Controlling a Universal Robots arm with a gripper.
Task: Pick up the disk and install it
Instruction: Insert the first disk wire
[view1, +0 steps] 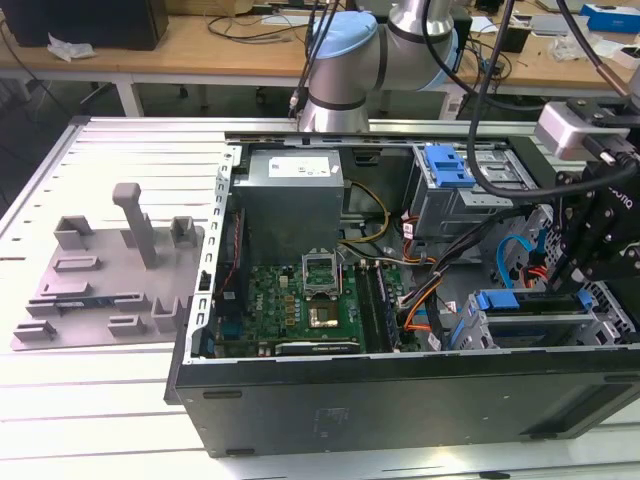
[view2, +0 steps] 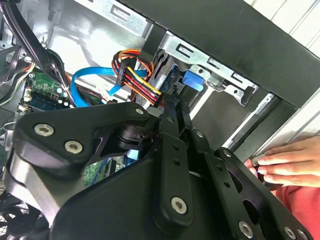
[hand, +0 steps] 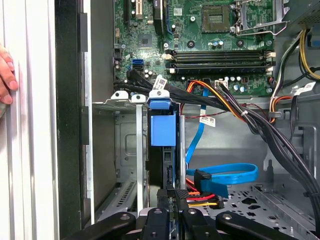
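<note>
The disk (hand: 162, 127) stands on edge in a slot of the metal drive cage (hand: 125, 150) at the case's front corner, its blue carrier frame facing the motherboard. In the second wrist view the blue frame of the disk (view2: 192, 81) shows just beyond the fingertips. My gripper (hand: 172, 194) reaches down at the disk's rear edge, its black fingers (hand: 161, 212) close together on that edge. In the exterior view the gripper (view1: 580, 268) hangs over the cage (view1: 480, 330) at the right end of the case, where the disk (view1: 520, 300) sits.
A person's hand (view2: 282, 165) is over the table beside the case (view1: 400, 400) near the cage, also visible as a hand (hand: 6, 70). Orange, red and blue cables (hand: 225, 177) lie beside the cage. The motherboard (view1: 310, 295) and grey power supply (view1: 290, 195) fill the case. A grey fixture (view1: 110, 270) lies at the exterior view's left.
</note>
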